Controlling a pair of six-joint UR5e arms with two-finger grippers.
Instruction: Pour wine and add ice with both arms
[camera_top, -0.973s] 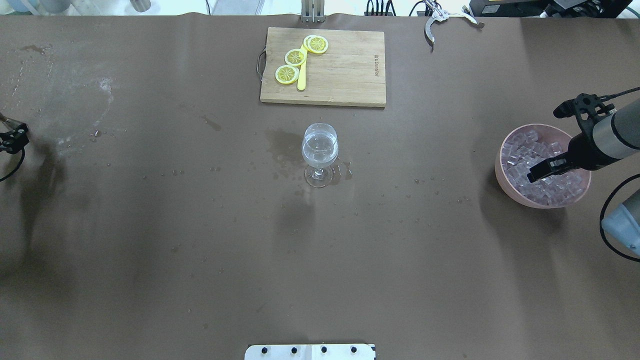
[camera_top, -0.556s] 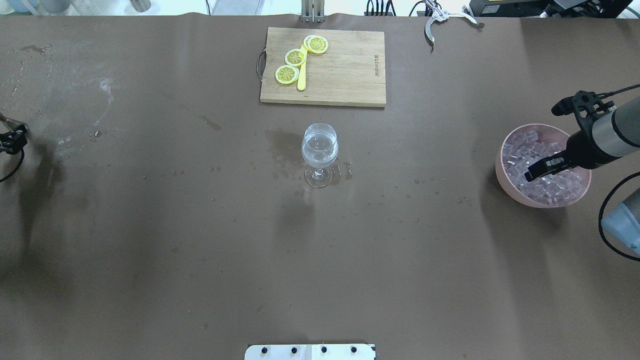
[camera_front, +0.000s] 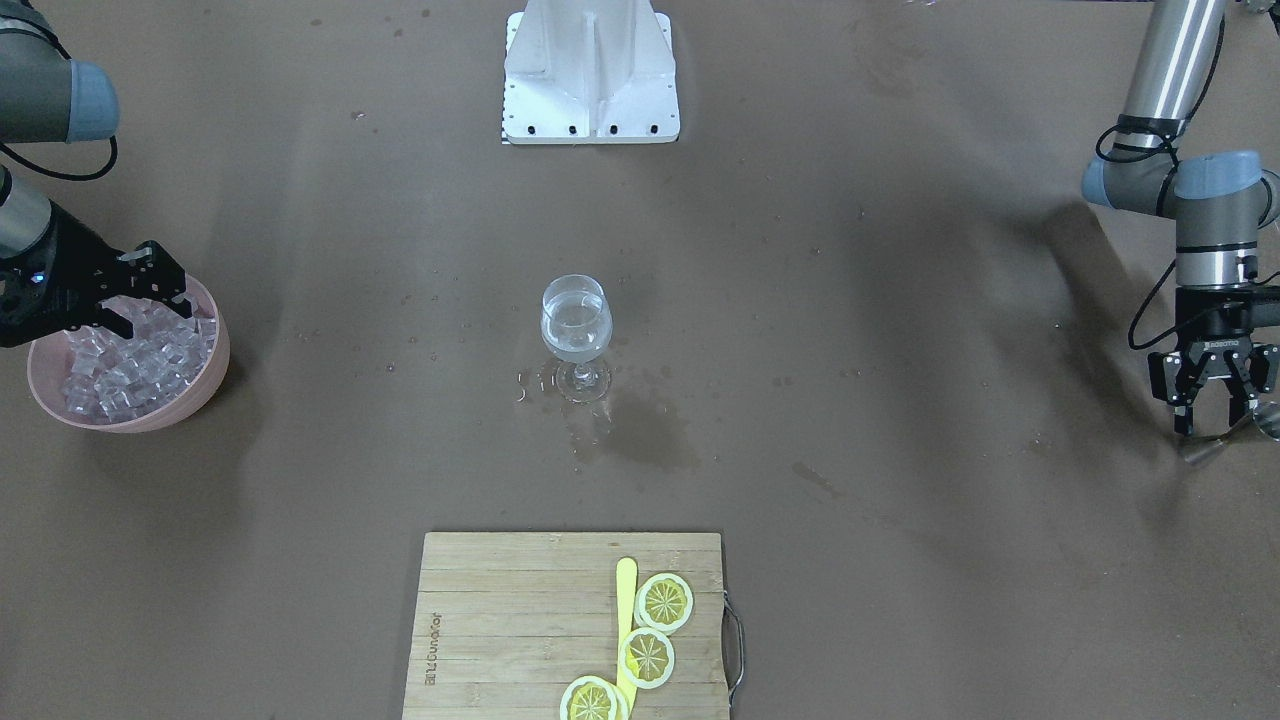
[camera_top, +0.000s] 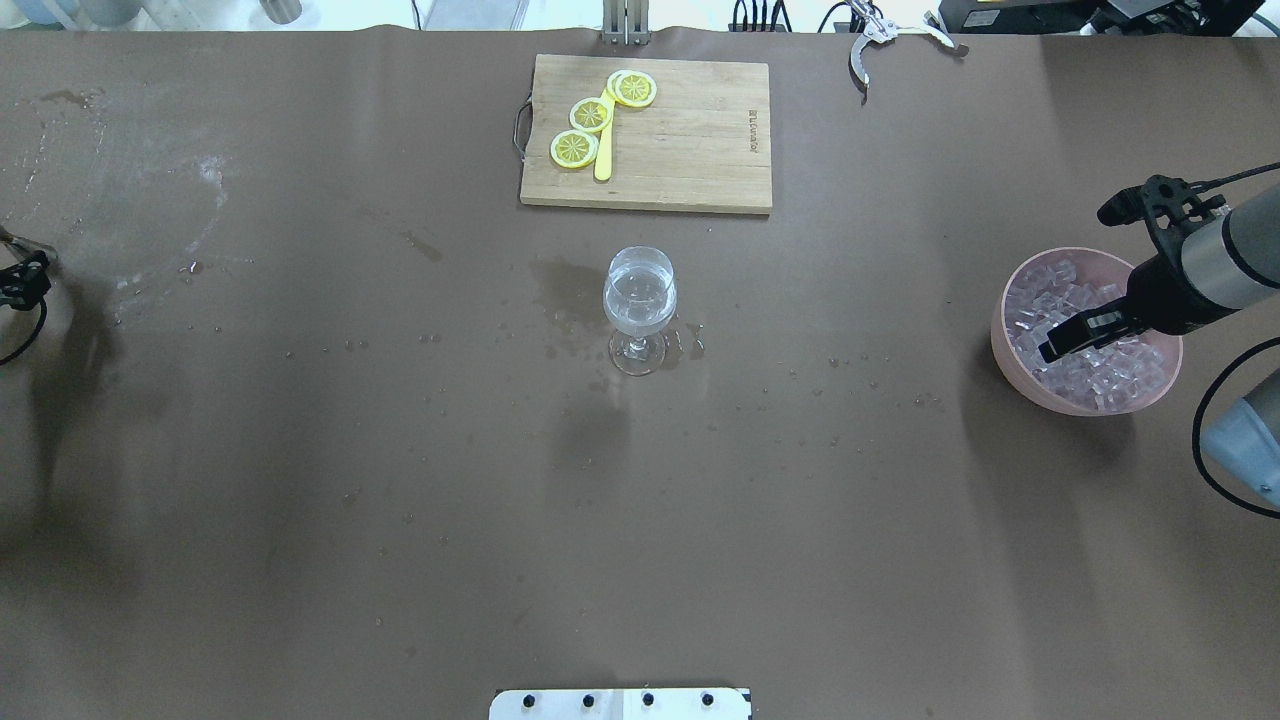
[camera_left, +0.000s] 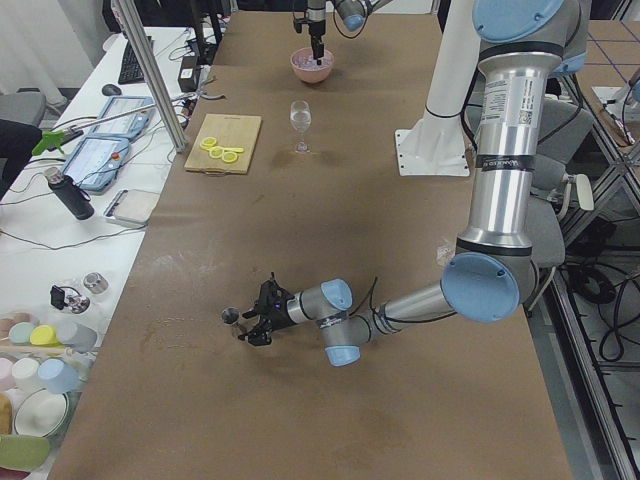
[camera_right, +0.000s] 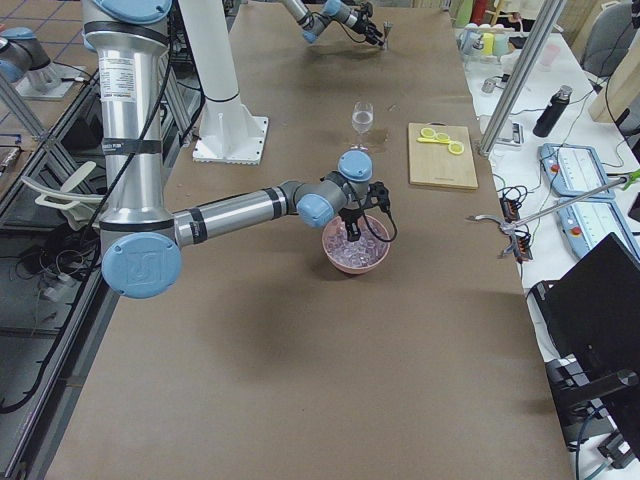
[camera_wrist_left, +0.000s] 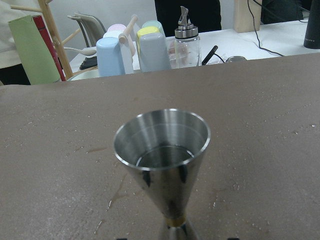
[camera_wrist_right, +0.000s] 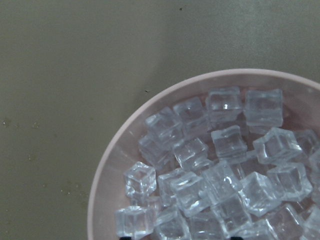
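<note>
The wine glass stands at the table's middle with a little clear wine in its bowl. The pink bowl at the right holds many ice cubes. My right gripper hangs open just over the ice, jaws spread, nothing between them; it also shows in the front-facing view. My left gripper is open at the table's far left end. Its fingers stand apart on either side of an upright steel jigger, which has a little liquid in it.
A wooden cutting board with lemon slices and a yellow knife lies beyond the glass. Metal tongs lie at the far edge. Wet patches surround the glass. The white base plate is at the near edge.
My right gripper has shifted a little left and away over the ice bowl. My left gripper has barely moved, at the overhead view's left edge.
</note>
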